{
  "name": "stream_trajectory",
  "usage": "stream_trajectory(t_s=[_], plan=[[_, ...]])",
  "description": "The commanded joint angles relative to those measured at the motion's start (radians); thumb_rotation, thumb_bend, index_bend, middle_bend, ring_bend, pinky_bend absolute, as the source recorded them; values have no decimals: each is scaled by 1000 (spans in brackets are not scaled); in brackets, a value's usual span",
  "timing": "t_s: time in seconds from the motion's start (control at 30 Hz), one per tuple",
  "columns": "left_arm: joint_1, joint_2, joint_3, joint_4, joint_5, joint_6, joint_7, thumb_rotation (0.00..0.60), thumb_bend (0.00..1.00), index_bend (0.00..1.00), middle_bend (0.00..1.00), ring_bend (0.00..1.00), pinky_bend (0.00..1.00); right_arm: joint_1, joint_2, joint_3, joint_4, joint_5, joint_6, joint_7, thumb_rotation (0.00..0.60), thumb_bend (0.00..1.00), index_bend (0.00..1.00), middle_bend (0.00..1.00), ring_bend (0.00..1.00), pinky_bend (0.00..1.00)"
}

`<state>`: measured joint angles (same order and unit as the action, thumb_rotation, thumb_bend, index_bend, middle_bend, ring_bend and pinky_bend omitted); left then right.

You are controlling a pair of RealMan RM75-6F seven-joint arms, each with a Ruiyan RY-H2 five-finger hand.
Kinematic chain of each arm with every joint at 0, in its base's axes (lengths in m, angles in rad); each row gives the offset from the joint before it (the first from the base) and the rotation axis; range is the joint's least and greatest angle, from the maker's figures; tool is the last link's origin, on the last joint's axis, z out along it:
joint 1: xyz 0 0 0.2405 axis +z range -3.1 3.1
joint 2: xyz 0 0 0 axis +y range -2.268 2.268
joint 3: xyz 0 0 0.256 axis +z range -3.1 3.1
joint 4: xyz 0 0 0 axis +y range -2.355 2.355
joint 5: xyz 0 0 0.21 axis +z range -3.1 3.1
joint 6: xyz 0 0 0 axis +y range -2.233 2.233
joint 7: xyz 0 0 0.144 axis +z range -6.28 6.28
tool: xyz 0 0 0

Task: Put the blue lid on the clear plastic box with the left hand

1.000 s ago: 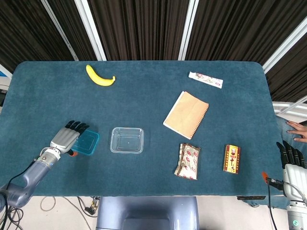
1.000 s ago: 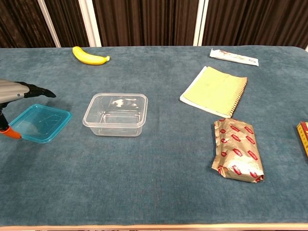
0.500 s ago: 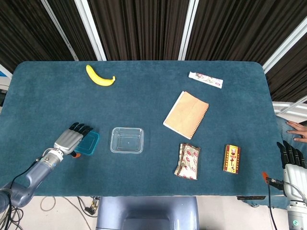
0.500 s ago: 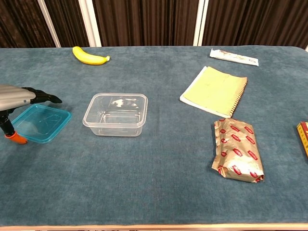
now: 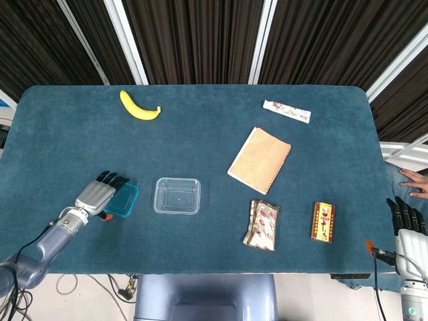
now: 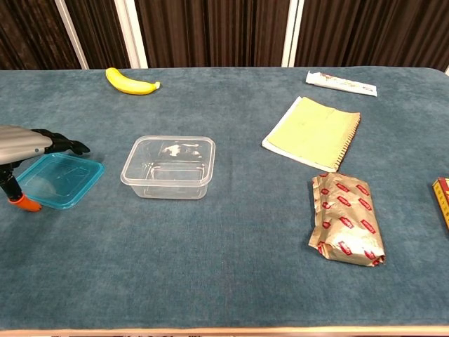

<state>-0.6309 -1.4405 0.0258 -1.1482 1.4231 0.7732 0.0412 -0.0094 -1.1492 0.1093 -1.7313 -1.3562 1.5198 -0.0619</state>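
- Fingers of our left hand [image 5: 96,195] stretch flat and spread over the left part of the blue lid [image 6: 55,180], gripping nothing that we can see.
- The lid lies flat on the table [image 5: 200,134], just left of the clear plastic box [image 6: 169,167], which stands open and apart from it.
- Our right hand [image 5: 406,228] hangs off the table's near right corner, fingers extended and holding nothing.
- We see a banana [image 5: 138,107] far left.
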Motion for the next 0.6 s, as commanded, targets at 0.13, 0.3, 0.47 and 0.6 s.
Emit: stream_trajectory(t_s=[0.13,0.3,0.47,0.6], plan=[[-5,-11,6,19,-1,-11,-7,600,113,85,157,0,0,-1,0,1,-1,0,2,-1,600,268,44,0,0,0],[-2,-7,6,17,-3,-5,-11,600,134,113,265,0,0,-3,-3,4,-3,9,5,-6,600,268,44,0,0,0],[4,7,-5,4,-12,14,-31,600,216,131,329,0,0,-4,-3,5,-8,15,5,-12,600,268,44,0,0,0],[5,32,-12,-22,-22,16,-29,600,276,132,336,0,0,-4,-2,6,-10,17,3,-11,600,268,44,0,0,0]])
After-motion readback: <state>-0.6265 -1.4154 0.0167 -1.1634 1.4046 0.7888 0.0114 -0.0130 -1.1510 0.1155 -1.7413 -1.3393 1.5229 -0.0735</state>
